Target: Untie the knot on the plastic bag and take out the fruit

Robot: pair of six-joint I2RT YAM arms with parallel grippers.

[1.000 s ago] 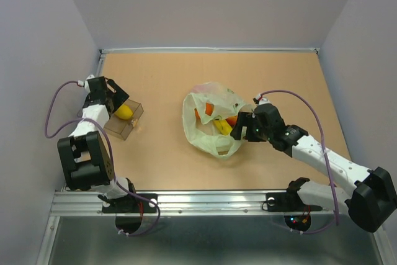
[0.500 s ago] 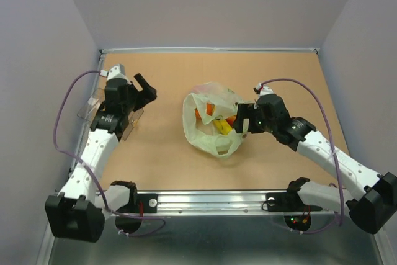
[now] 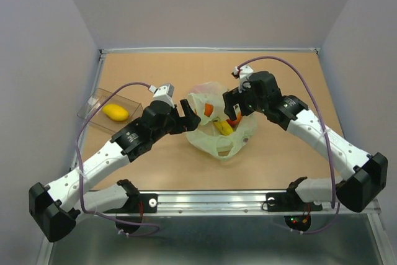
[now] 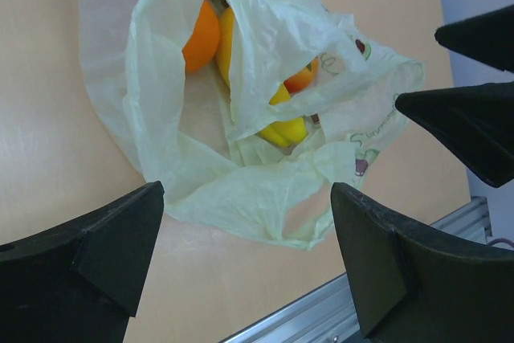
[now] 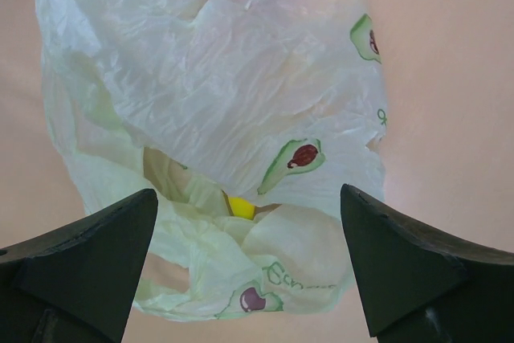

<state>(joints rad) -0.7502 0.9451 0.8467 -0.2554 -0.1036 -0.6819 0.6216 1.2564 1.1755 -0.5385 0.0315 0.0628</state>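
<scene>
The pale green plastic bag (image 3: 217,130) lies mid-table with its mouth gaping open; no tied knot shows. Inside it I see fruit: an orange round one (image 4: 201,34), a yellow banana (image 4: 283,128) and a red-orange piece (image 4: 301,79). My left gripper (image 3: 189,111) hovers open at the bag's left edge, the bag's near flap ahead of its fingers (image 4: 245,255). My right gripper (image 3: 231,111) is open over the bag's right side, straddling the crumpled film (image 5: 249,263) without touching it. A speck of yellow fruit (image 5: 241,208) peeks through a fold.
A clear rigid box (image 3: 99,111) stands at the left with a yellow fruit (image 3: 116,112) in it. The metal rail (image 3: 211,198) runs along the near edge. Grey walls close in the table on three sides.
My left arm has swung from the clear box across to the bag, leaving the yellow fruit in the box. My right gripper has shifted farther back along the bag. Both jaws opened wider.
</scene>
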